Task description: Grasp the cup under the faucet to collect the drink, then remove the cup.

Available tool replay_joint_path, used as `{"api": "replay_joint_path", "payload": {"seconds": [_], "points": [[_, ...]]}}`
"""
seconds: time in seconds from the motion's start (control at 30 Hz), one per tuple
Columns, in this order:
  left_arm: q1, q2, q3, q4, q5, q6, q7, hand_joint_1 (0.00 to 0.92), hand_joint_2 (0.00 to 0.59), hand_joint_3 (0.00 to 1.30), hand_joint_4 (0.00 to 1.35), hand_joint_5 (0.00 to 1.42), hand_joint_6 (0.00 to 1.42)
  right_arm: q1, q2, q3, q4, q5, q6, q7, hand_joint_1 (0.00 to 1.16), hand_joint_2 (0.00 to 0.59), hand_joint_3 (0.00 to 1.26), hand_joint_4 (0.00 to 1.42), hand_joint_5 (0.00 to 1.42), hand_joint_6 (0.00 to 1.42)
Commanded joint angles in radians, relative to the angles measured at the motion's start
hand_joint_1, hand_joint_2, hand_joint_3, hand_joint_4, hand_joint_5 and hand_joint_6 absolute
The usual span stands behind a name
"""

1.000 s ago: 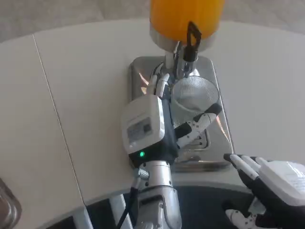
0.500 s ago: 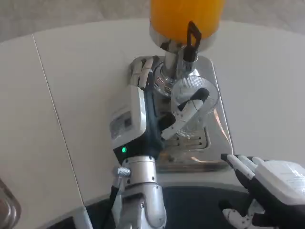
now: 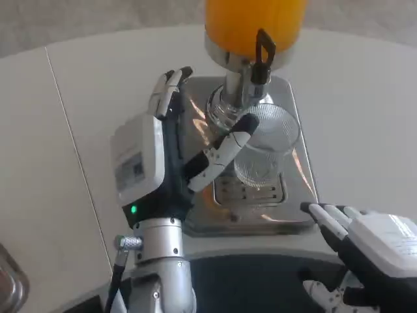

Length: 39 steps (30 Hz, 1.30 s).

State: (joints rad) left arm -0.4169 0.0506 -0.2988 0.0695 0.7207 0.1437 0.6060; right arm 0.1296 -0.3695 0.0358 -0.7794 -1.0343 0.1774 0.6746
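Across the whole frame, the white table (image 3: 365, 98) is spreading out as a smooth, matte, round-edged top, with a thin dark seam (image 3: 71, 143) running from eleven o'clock down toward seven o'clock. At twelve o'clock the drink dispenser (image 3: 255, 26) is standing, its wide cylindrical tank glowing orange above a polished metal collar. Below it, the steel base tray (image 3: 296, 137) is lying flat and mirror-bright, reflecting light, with a slotted drip grate (image 3: 251, 190) sunk into its near half. A black tap lever (image 3: 263, 51) is jutting from the collar, with the chrome faucet (image 3: 229, 104) beneath it.

At seven o'clock from the dispenser, the left hand (image 3: 163, 163) is rising on its ribbed silver forearm, its boxy white back showing a small green light. Its fingers (image 3: 171, 85) are pointing upward toward the dispenser's left side, the thumb is angling out toward the cup, and the hand is spread wide and holding nothing.

At five o'clock in the frame, the right hand (image 3: 371, 251) is hovering by the table's near edge, fingers loosely extended toward the tray and grasping nothing.

Just in front of the faucet, the cup (image 3: 264, 147) is standing upright on the tray: clear, ribbed plastic, round-rimmed, free of both hands.
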Motion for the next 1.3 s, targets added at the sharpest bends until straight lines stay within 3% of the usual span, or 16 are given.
{"api": "replay_joint_path", "payload": {"seconds": [0.03, 0.37, 0.7, 0.83, 1.1, 1.3], "points": [[0.049, 0.011, 0.016, -0.083, 0.003, -0.01, -0.037, 0.036, 0.076, 0.25, 0.14, 0.4, 0.39, 0.004, -0.01, 0.004, 0.018, 0.009, -0.019, -0.026, 0.25, 0.498, 0.0, 0.0, 0.0, 0.0], [0.182, 0.05, 0.09, -0.303, -0.014, 0.007, -0.176, 0.004, 0.078, 0.25, 0.18, 0.33, 0.35, -0.025, -0.009, 0.031, 0.076, 0.013, -0.038, -0.062, 0.27, 0.496, 0.0, 0.0, 0.0, 0.0], [0.287, 0.037, 0.189, -0.574, -0.169, 0.038, -0.391, 0.0, 0.086, 0.2, 0.13, 0.24, 0.24, -0.035, -0.007, 0.07, 0.092, -0.015, -0.051, -0.096, 0.31, 0.495, 0.0, 0.0, 0.0, 0.0], [0.326, 0.022, 0.241, -0.729, -0.303, 0.098, -0.508, 0.0, 0.086, 0.15, 0.08, 0.21, 0.23, -0.034, -0.002, 0.089, 0.084, -0.041, -0.05, -0.09, 0.32, 0.494, 0.0, 0.0, 0.0, 0.0], [0.358, 0.018, 0.286, -0.953, -0.452, 0.247, -0.651, 0.0, 0.092, 0.1, 0.04, 0.18, 0.2, -0.024, 0.011, 0.116, 0.091, -0.073, -0.039, -0.082, 0.33, 0.494, 0.0, 0.0, 0.0, 0.0], [0.365, 0.041, 0.301, -1.093, -0.532, 0.362, -0.719, 0.0, 0.097, 0.09, 0.0, 0.15, 0.17, -0.016, 0.015, 0.122, 0.097, -0.076, -0.035, -0.083, 0.33, 0.493, 0.0, 0.0, 0.0, 0.0]]}}
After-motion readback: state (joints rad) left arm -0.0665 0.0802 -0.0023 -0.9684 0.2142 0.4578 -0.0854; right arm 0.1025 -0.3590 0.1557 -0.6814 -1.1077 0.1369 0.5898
